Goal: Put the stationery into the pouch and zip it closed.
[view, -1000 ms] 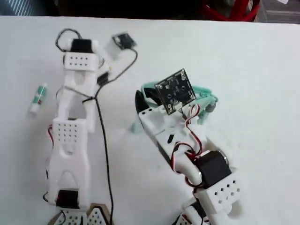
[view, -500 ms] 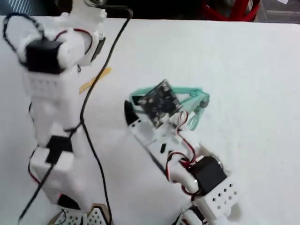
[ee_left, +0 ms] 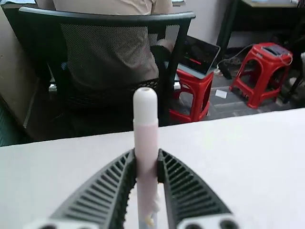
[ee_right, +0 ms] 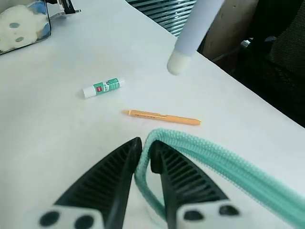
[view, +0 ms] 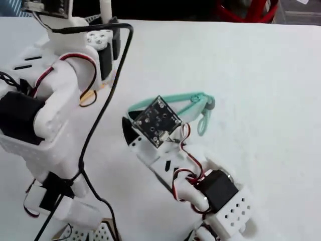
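Barely started: white pen (ee_left: 145, 109) clamped in left end effector (ee_left: 146, 155), pouch (ee_right: 214, 157) rim pinched by right end effector (ee_right: 146, 145), glue stick (ee_right: 103, 88) and pencil (ee_right: 162, 117) loose on desk (ee_right: 57, 124), zipping not yet done.

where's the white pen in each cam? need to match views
High view: pen at the top edge, left of centre, upright.
Left wrist view: pen clamped in the left tool, cap pointing away.
Right wrist view: pen hanging cap-down beyond the pencil.
Shared landmark: teal pouch rim in the right tool, mid high view.
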{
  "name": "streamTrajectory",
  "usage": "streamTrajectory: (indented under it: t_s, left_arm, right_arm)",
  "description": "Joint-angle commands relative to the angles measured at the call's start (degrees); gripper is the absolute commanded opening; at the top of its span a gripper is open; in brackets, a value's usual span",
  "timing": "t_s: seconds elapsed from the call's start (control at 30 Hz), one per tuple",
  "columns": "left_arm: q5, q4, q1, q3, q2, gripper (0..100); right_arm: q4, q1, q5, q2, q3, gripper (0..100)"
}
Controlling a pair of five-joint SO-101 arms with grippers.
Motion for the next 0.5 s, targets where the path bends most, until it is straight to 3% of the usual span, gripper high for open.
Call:
streamTrajectory:
  t_s: [0.0,0.27,0.47]
  left_arm:
    - [5.9,-4.4,0.8,-2.1,-2.1,2]
    - [9.1,-2.3,10.8,-3.9,-2.4,2]
    - [8.9,2.5,11.8,-7.3,-2.5,2]
  right_arm:
    - [0.7,1.7,0.3,1.5,7.6,2.3]
    - [0.6,2.0,0.0,1.5,7.9,2.3]
    - [0.6,1.9,-0.1,1.5,8.0,2.3]
